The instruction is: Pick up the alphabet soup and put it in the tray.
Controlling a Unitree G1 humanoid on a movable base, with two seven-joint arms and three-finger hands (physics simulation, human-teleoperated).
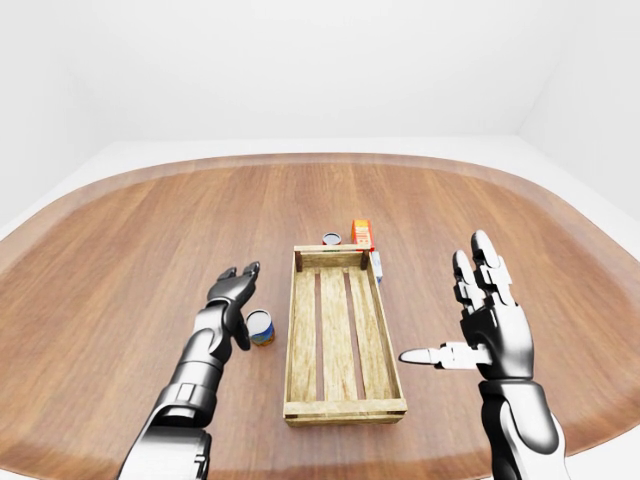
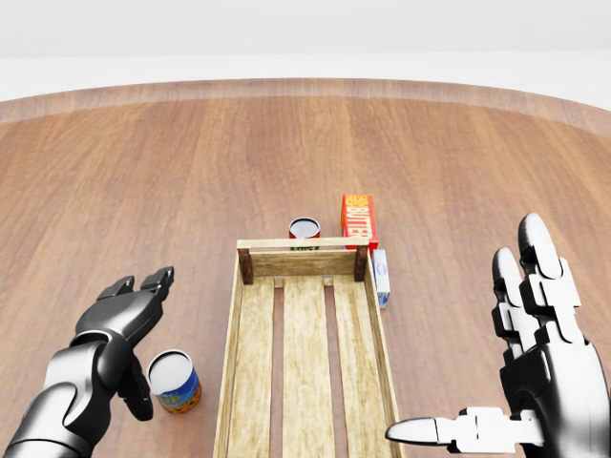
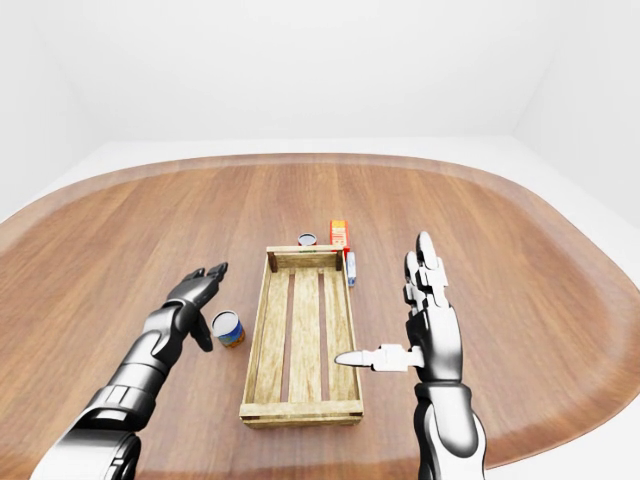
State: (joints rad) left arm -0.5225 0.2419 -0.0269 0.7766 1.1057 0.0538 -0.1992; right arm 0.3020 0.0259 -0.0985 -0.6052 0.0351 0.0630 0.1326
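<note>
The alphabet soup (image 2: 174, 382) is a small can with a blue and orange label, standing upright on the wooden table just left of the tray, low in the head view. The tray (image 2: 302, 244) is a long slatted wooden crate with nothing in it. My left hand (image 2: 141, 336) is open right beside the can's left side, fingers spread above it and the thumb down beside it; I cannot tell whether it touches the can. My right hand (image 2: 477, 353) is held up open at the tray's right, palm turned inward, holding nothing.
A red can (image 2: 305, 228) stands just beyond the tray's top end. A red butter box (image 2: 358, 219) and a small white and blue carton (image 2: 381, 277) lie at the tray's top right corner. The table's curved edge (image 1: 320, 160) runs around everything.
</note>
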